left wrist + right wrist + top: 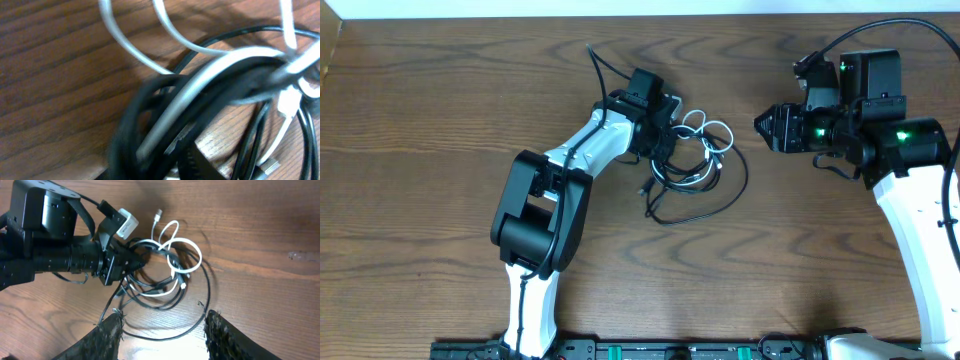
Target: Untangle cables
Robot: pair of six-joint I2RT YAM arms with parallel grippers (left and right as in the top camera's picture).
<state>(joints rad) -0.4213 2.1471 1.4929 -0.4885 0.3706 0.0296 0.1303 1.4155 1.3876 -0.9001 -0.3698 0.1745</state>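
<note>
The cables lie tangled in the middle of the table: a white cable (706, 133) looped over a longer black cable (724, 196). My left gripper (667, 150) has its tip in the left side of the tangle and is closing on a bunch of strands. In the left wrist view the white cable (200, 82) and black cable (145, 120) cross right at the jaws, blurred. The right wrist view shows the left gripper (136, 260) reaching into the bundle. My right gripper (760, 126) hovers to the right of the tangle, open and empty (162, 317).
A white plug end (158, 215) lies at the far side of the tangle. The thick black wire (603, 68) of the left arm trails behind it. Bare wood surrounds the tangle; the table's back edge (620, 14) runs along the top.
</note>
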